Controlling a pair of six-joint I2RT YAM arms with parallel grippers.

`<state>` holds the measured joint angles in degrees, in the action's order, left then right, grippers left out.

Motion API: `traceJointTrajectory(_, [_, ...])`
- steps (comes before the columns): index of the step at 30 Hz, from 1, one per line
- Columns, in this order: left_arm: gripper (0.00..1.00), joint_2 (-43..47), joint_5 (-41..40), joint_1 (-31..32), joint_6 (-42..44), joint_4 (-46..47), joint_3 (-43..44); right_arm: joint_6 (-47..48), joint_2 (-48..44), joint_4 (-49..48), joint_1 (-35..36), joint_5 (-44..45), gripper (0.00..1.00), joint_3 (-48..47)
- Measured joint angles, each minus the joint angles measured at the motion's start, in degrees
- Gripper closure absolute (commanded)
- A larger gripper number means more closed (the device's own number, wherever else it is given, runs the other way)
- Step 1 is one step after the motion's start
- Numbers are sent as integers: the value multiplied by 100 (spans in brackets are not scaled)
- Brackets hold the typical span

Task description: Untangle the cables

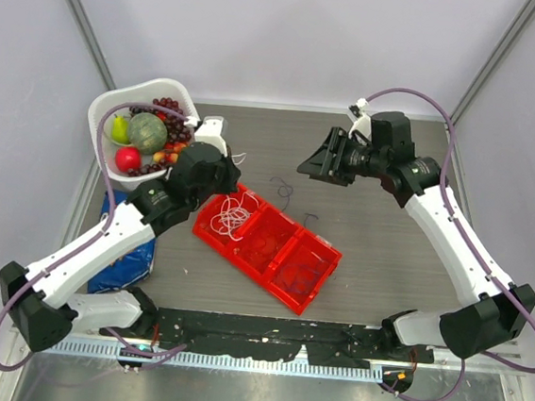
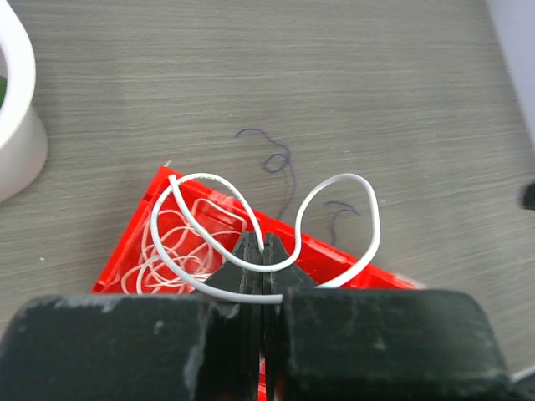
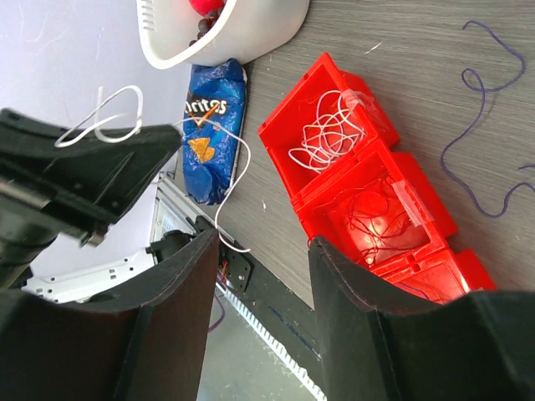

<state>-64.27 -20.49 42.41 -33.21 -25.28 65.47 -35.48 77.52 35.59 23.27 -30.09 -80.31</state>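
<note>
My left gripper (image 2: 264, 252) is shut on a white cable (image 2: 338, 189) whose loops curl up from the jaws, just above the red tray's (image 2: 125, 251) left end. A bunch of white cables (image 1: 233, 218) lies in the left compartment, and thin red cables (image 3: 378, 219) lie in the middle one. Dark purple cables (image 1: 285, 191) rest loose on the table behind the tray. My right gripper (image 1: 314, 163) hangs open and empty above the table, behind the tray's right part. The right wrist view shows the left gripper (image 3: 100, 163) with the white cable (image 3: 107, 117) trailing down from it.
A white bowl (image 1: 106, 109) of fruit stands at the back left. A blue chip bag (image 3: 209, 125) lies by the left arm near the table's front-left edge. The black rail (image 1: 264, 338) runs along the near edge.
</note>
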Motion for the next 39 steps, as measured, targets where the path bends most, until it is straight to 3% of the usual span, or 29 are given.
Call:
traceJointTrajectory(10, [100, -761, 815, -468, 1117, 516, -568, 0, -155, 20, -94, -2, 48, 177])
traceJointTrajectory(28, [99, -1412, 1711, -691, 750, 793, -1705, -9, -260, 26, -133, -17, 50, 470])
traceJointTrajectory(31, [92, -1738, 1735, -800, 656, 671, -1558, -11, -260, 26, -133, -24, 50, 481])
traceJointTrajectory(33, [80, -2037, 1729, -859, 612, 492, -1338, -11, -260, 26, -133, -24, 50, 496])
traceJointTrajectory(34, [69, -2138, 1727, -874, 605, 391, -1226, -13, -260, 26, -133, -24, 50, 507])
traceJointTrajectory(39, [45, -2201, 1707, -896, 487, 9, -796, -2, -260, 28, -133, -20, 50, 544])
